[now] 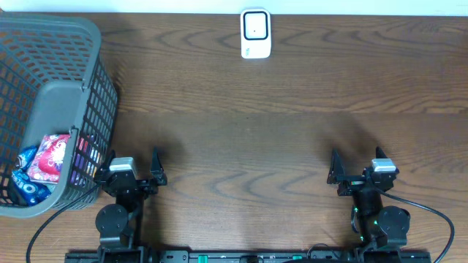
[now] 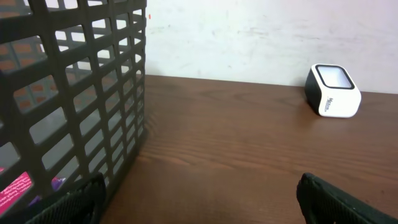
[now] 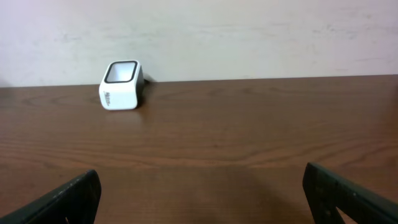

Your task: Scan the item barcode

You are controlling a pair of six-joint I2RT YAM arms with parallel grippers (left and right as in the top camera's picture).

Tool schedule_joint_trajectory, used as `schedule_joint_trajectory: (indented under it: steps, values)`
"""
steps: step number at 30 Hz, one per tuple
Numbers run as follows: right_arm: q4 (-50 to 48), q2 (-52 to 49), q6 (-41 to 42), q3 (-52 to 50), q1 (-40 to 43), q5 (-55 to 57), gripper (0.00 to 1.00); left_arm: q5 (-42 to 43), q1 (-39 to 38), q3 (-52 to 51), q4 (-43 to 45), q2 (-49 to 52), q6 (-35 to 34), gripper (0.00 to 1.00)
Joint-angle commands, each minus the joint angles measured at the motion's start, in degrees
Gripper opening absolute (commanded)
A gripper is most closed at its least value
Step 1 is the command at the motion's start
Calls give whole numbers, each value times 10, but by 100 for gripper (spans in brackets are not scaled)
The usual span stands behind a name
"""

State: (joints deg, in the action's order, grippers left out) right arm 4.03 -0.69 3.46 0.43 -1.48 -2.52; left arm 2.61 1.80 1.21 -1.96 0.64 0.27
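Snack packets lie in the grey mesh basket [image 1: 66,29] at the left: a red and pink packet [image 1: 50,157] and a blue one [image 1: 25,183]. Through the mesh wall [image 2: 140,62] the left wrist view shows a bit of the pink packet [image 2: 15,186]. The white barcode scanner [image 1: 255,33] stands at the table's far edge, also seen as a small white scanner box [image 2: 333,91] [image 3: 121,85] in both wrist views. My left gripper [image 1: 134,157] [image 2: 199,193] is open beside the basket, holding nothing. My right gripper [image 1: 356,157] [image 3: 200,186] is open over bare wood.
The basket fills the table's left side, and its wall stands just left of my left gripper. A pale wall [image 3: 249,31] runs behind the table's far edge. Brown wood tabletop [image 1: 248,131] lies between the grippers and the scanner.
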Motion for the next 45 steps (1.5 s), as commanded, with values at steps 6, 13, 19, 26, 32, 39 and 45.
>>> schedule_joint_trajectory:
  steps: [6, 13, 19, 26, 32, 39, 45]
  values:
    - [2, 0, 8, -1, -3, 5, 99, -16, 3, -10, -21, 1, 6, 98]
    - [2, 0, 8, -1, -3, 5, 99, -16, 3, -10, -21, 1, 5, 98]
    - [2, 0, 8, -1, -3, 5, 99, -16, 3, -10, -21, 1, 6, 98]
    - [2, 0, 8, -1, -3, 5, 99, -16, 3, -10, -21, 1, 6, 98]
    - [2, 0, 8, -1, -3, 5, 99, -18, 3, -10, -17, 1, 6, 98]
    - [2, 0, 8, -1, -3, 5, 99, 204, 1, -10, 10, 1, -174, 98]
    - [2, 0, 8, -1, -3, 5, 99, 306, 1, -9, 159, 1, -221, 98]
